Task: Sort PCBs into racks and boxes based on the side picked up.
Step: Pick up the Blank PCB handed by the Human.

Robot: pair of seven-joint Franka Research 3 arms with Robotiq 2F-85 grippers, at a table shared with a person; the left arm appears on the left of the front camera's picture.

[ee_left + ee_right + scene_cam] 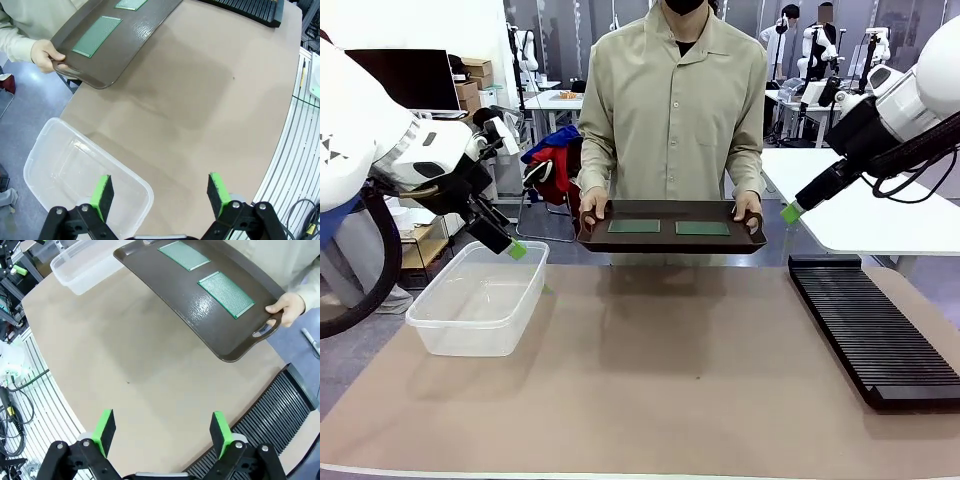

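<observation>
Left jaws spread over the box (65,170) rim; right jaws spread above the rack (270,415); PCBs (634,226) on a hand-held tray (670,244) beyond both.

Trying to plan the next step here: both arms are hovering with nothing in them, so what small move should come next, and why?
Probably bring the right gripper toward the PCB on its side. Its jaws are open and empty, and the person holds the tray out level with both PCBs lying flat on it, neither sorted yet.
</observation>
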